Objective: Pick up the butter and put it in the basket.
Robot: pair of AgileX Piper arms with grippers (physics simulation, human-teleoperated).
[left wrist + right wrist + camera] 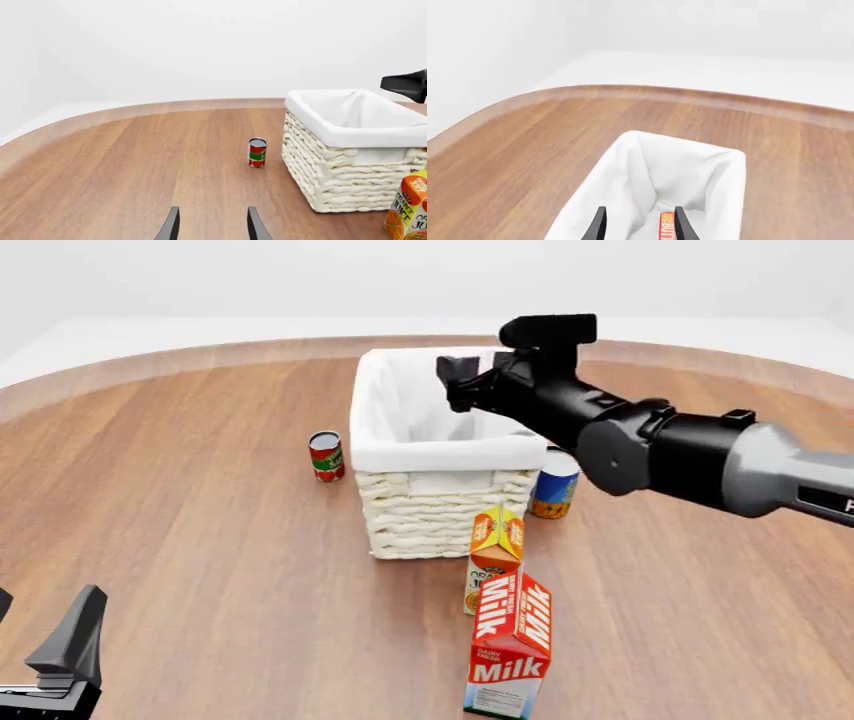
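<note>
The wicker basket [434, 475] is the largest item, mid-table, white liner folded over its rim. The right gripper [461, 375] is seen over its far end; the fingers [599, 225] are parted, nothing clamped. In the right wrist view a red strip with yellow lettering, the butter [666, 229], is seen low inside the liner, just beside one finger; whether it touches the floor cannot be told. The box is judged light, stiff and smooth-sided, best gripped across its narrow width.

- Milk carton [510, 655] at 6 o'clock of the basket.
- Orange juice carton [494, 545] against the near wall.
- Blue-banded can [554, 483] at 3 o'clock.
- Tomato can [326, 455] at 9 o'clock.

None is judged obstructive. The left gripper [212, 225] is open, idle.
</note>
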